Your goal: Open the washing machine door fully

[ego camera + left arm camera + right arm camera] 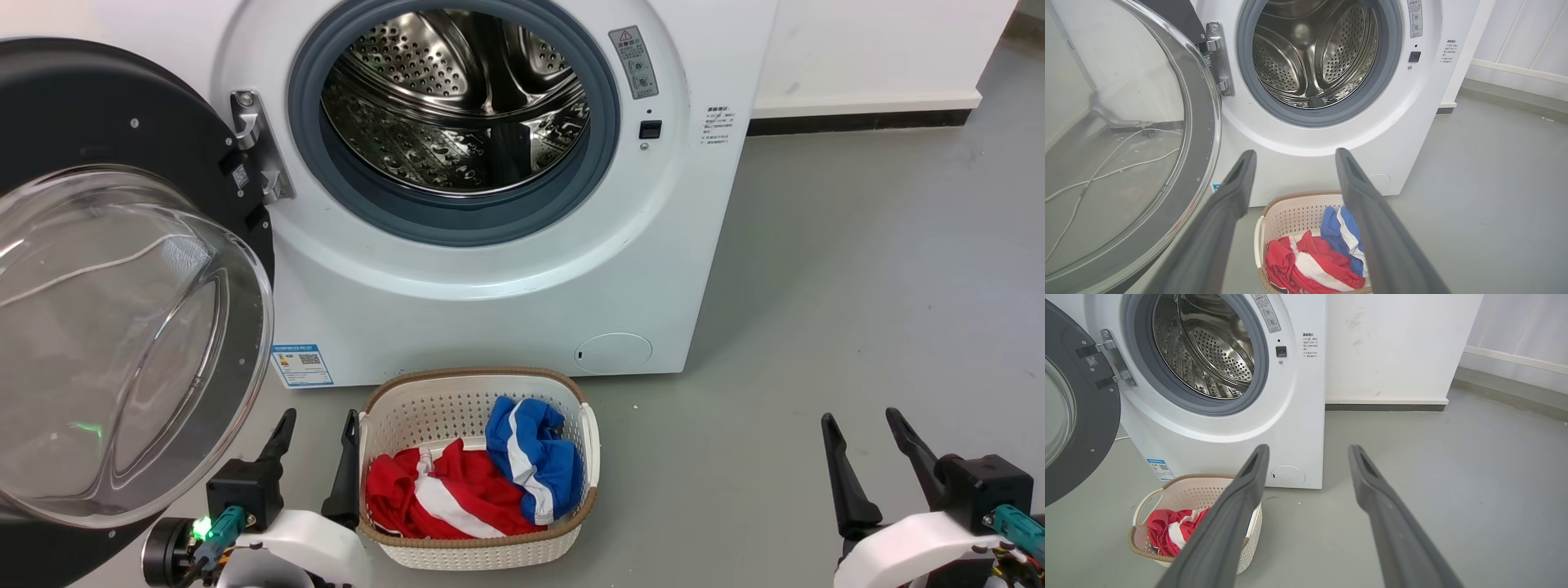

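The washing machine door hangs swung wide at the left of the washing machine. Our left gripper and right gripper sit empty, fingers apart. Heavy, stiff, slick glass, we'd judge: push the black rim.

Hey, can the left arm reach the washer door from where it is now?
Probably yes. The door hangs open right beside the open left gripper, with nothing between them; the basket sits on the gripper's other side.

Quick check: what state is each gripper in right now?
Left gripper: open, holding nothing.
Right gripper: open, holding nothing.
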Controlling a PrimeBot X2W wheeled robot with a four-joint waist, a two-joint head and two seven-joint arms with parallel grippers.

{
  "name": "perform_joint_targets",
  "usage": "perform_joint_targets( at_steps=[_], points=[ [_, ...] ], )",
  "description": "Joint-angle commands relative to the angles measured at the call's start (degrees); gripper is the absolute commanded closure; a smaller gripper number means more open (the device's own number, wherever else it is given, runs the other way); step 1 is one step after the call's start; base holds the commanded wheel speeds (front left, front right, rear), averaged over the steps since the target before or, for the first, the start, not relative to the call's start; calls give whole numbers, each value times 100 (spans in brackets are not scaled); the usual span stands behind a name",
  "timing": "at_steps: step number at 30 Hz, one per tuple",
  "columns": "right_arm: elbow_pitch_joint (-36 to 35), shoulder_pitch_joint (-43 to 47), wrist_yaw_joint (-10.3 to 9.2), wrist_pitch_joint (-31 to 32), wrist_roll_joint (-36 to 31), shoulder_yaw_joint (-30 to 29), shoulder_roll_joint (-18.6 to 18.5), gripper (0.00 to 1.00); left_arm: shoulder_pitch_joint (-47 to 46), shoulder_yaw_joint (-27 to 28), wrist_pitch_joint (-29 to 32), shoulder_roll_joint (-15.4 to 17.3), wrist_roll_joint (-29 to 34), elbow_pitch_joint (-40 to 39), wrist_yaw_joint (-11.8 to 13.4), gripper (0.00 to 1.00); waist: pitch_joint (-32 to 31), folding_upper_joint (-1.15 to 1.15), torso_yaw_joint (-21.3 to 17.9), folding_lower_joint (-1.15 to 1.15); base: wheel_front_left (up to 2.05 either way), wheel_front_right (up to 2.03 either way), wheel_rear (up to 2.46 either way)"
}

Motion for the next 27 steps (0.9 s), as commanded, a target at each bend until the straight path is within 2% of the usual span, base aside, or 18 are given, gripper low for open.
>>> perform_joint_targets(
  at_steps=[1,22,23,27],
  points=[
    [-14,-10,-2,-21,20,5,-21,0,-4,2,-39,-35,29,18,10,0,-3,0,12,0,0,0,0],
    [-22,65,-2,-47,75,26,-29,0,86,87,-84,-77,52,78,-37,0,-23,0,91,0,0,0,0],
    [15,10,0,-26,66,26,-21,100,45,81,-45,-114,33,91,-47,100,-20,0,93,0,0,0,0],
    [234,78,0,15,168,26,2,100,191,42,0,-232,-49,241,-69,100,-18,0,95,0,0,0,0]
  ],
)
